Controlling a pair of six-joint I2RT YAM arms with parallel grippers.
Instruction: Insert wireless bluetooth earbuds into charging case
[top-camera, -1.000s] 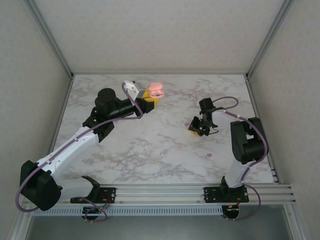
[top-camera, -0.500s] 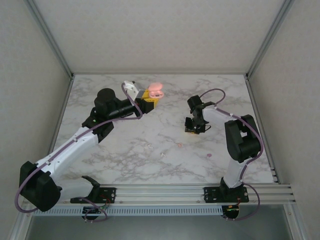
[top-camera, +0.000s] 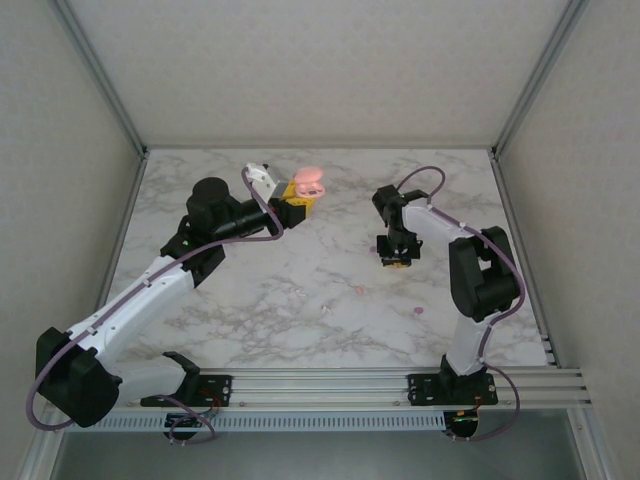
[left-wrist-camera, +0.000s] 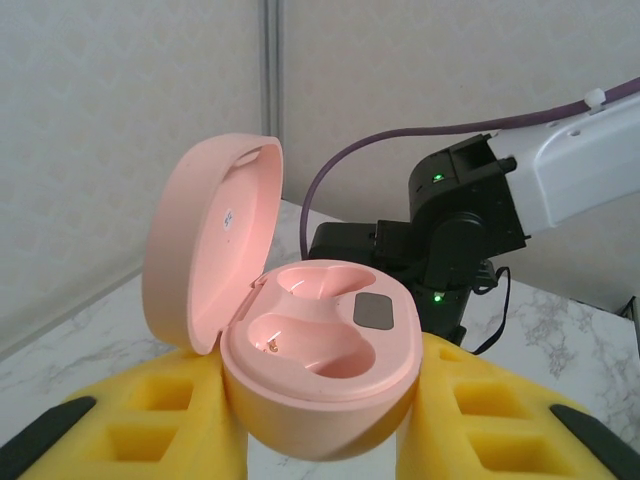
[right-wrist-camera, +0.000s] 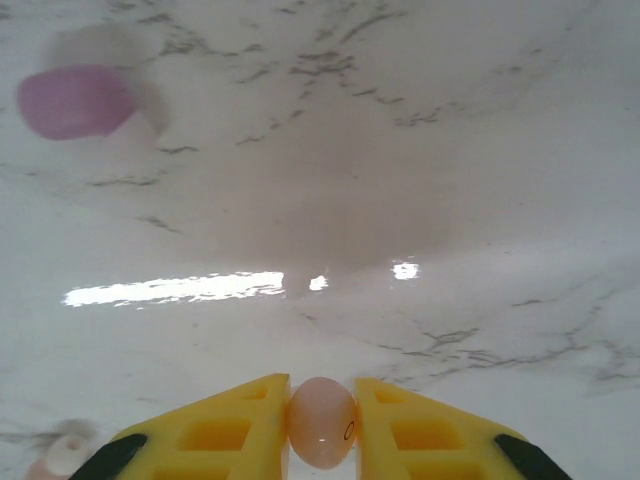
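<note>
My left gripper (left-wrist-camera: 318, 425) is shut on an open pink charging case (left-wrist-camera: 320, 350), held above the far middle of the table; its lid stands up and both sockets are empty. In the top view the case (top-camera: 309, 182) sits at the tip of the left gripper (top-camera: 297, 203). My right gripper (right-wrist-camera: 322, 428) is shut on a pale peach earbud (right-wrist-camera: 322, 420), pinched between the yellow fingers (right-wrist-camera: 225, 425) just above the marble. From above, the right gripper (top-camera: 394, 256) hangs right of centre. A purple earbud (right-wrist-camera: 72, 101) lies blurred ahead of it.
Loose earbuds lie on the marble table (top-camera: 250, 320): a peach one (top-camera: 358, 290), a whitish one (top-camera: 326, 309) and a purple one (top-camera: 418, 311). The right arm (left-wrist-camera: 462, 215) shows behind the case in the left wrist view. Frame posts and grey walls close in the table.
The right arm has raised its gripper a little and turned it. The left gripper with the case has shifted slightly.
</note>
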